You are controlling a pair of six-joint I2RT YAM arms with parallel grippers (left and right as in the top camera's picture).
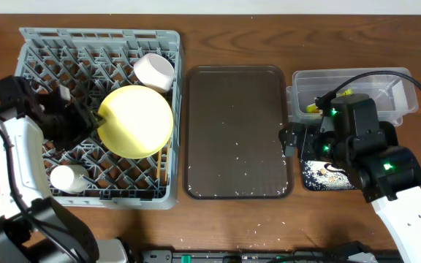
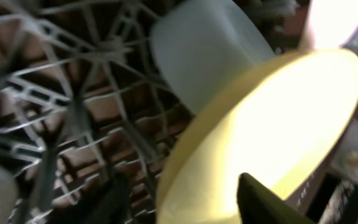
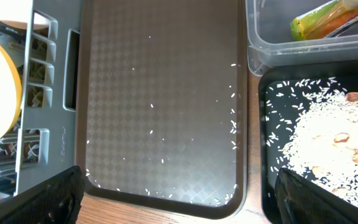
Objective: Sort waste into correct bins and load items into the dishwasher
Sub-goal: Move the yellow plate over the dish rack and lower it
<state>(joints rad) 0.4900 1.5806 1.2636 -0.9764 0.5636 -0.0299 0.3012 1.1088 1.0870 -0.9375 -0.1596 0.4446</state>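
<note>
The yellow plate (image 1: pixel 137 120) stands tilted on edge in the grey dish rack (image 1: pixel 42 44). My left gripper (image 1: pixel 92 124) is closing on the plate's left rim; in the left wrist view the rim (image 2: pixel 266 137) sits between the fingers (image 2: pixel 191 208). A small white bowl (image 1: pixel 154 71) lies behind the plate and shows in the left wrist view (image 2: pixel 204 50). A pale round bowl (image 1: pixel 68 177) sits at the rack's front left. A chopstick (image 1: pixel 158 166) lies in the rack. My right gripper (image 1: pixel 292 140) (image 3: pixel 179 205) is open and empty over the brown tray's right edge.
The dark-brown serving tray (image 1: pixel 238 88) (image 3: pixel 160 81) holds scattered rice grains. The clear tub (image 1: pixel 393 106) (image 3: pixel 272 37) holds the green-and-orange wrapper (image 3: pixel 325 17). The black tray (image 1: pixel 320 179) (image 3: pixel 269 155) holds a heap of rice (image 3: pixel 328 143). Some crumbs lie on the table in front.
</note>
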